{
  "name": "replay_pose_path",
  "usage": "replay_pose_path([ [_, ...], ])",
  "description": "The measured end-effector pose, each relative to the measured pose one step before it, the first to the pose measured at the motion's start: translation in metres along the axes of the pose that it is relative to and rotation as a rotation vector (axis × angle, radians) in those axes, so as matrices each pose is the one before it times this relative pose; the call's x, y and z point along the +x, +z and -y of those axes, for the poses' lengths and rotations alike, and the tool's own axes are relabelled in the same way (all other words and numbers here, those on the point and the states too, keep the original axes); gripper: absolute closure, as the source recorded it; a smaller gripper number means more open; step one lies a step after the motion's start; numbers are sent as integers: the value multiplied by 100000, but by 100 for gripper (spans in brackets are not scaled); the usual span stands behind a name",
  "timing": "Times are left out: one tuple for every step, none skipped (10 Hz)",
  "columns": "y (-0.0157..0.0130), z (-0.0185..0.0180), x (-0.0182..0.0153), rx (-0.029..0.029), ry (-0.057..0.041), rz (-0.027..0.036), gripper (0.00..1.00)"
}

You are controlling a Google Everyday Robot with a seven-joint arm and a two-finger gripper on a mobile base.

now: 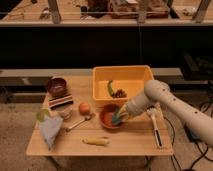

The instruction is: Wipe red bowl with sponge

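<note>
The pincer [121, 116] is reaching into the red bowl [106, 118] near the front middle of the table [127, 142], clamping the teal sponge [117, 119] against the bowl's right inner side. The bowl is sitting just in front of the yellow tub [121, 70], near 1 orange [84, 108].

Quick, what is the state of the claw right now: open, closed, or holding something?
Claw: down in the red bowl, closed and holding the sponge.
</note>
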Motion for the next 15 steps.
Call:
replay_pose_path([
  [146,552,498,113,347,-371,100],
  [329,1133,786,167,206,-428,100],
  [353,789,287,-64,-232,130,100],
  [430,654,-36,104,-198,305,100],
  [431,563,-263,338,-602,612,100],
  [943,1104,-832,974,-1730,1985,100],
  [525,582,-820,1633,-1752,1832,100],
  [82,-72,-744,1702,-1143,1188,100],
  [-91,-123,-1428,3982,-1367,1625,100],
  [-290,-178,-759,2535,-97,395,100],
  [-155,-277,-680,1752,-5,344,100],
  [-469,-493,-987,2289,44,69,100],
  [-500,-830,-596,554,444,-46,100],
  [-609,-965,-348,108,749,-247,100],
  [-530,-889,-167,-615,934,-345,100],
])
